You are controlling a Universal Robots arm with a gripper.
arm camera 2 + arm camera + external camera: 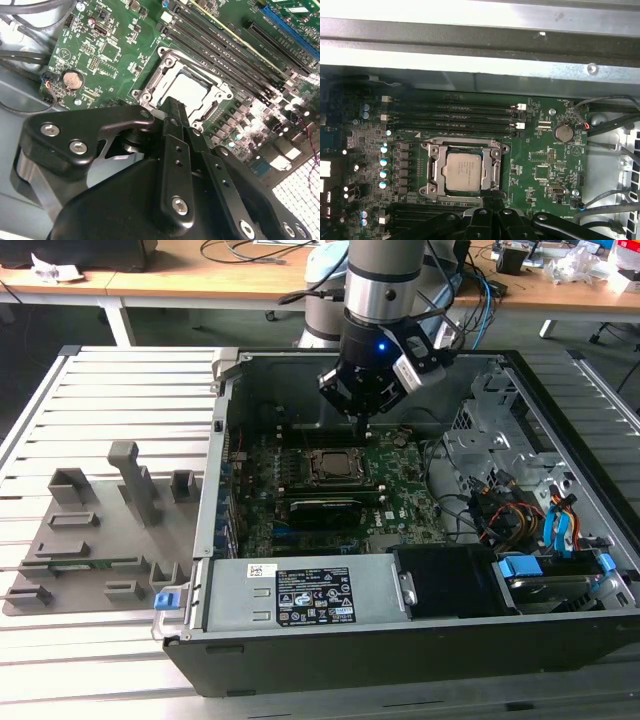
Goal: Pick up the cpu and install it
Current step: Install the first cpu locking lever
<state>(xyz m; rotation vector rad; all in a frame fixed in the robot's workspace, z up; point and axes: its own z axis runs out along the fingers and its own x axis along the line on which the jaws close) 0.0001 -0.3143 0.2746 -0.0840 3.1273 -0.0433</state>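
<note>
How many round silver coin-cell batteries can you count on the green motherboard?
1. The round silver coin-cell battery sits on the green motherboard, off to one side of the metal-framed socket holding the pale silver square cpu. Others may be hidden.

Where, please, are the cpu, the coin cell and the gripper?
cpu (463, 171): first wrist view, middle of its metal top.
coin cell (563, 132): first wrist view, its face.
gripper (363, 418): exterior view, at its tip.
</note>
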